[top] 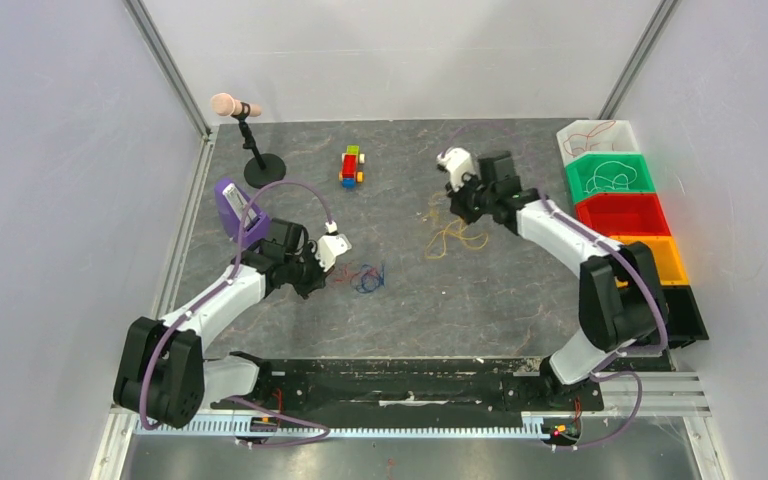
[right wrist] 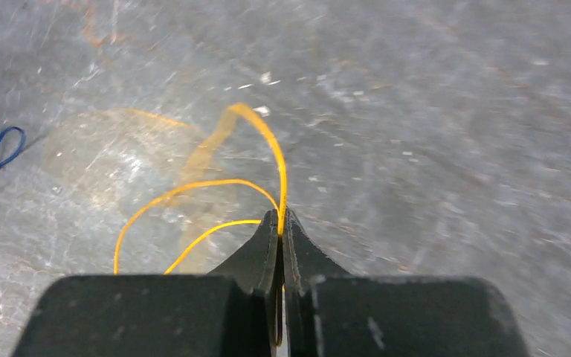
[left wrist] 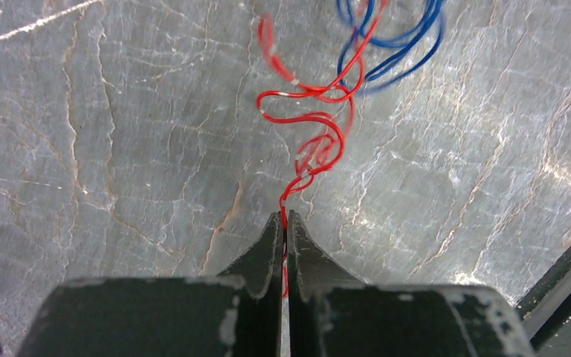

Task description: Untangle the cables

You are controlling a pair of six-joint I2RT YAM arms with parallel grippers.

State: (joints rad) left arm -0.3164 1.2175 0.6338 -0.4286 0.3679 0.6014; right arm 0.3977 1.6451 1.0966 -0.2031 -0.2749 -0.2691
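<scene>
**Ctrl:** Status on the claws?

**Me:** L first. My left gripper is pinched fully together on the red strand. The strand comes up from between the fingers and curls away over the table twd the blue strand, which it crosses at the top of the left wrist view.

**Ctrl:** And R?

**Me:** My right gripper is closed just as tight, w/ the orange strand nipped at the tips. Its loops trail off to the left in that view, and part of them is blurred.

**Ctrl:** Where are the cables overall?

**Me:** From the top cam I see the cables in two lots on the tabletop. Red + blue lie just beside my L fingers, left of centre. Orange lies under the R wrist, right of centre, apart from the red + blue lot.

**Ctrl:** Anything else around?

**Me:** There's a toy car twd the far edge, between the two arms. A mic on a stand is at the far left corner. A row of bins runs along the right edge. The green bin has thin pale loops in it, and the clear bin behind it has reddish ones. I can't make out more detail at this res.
</scene>
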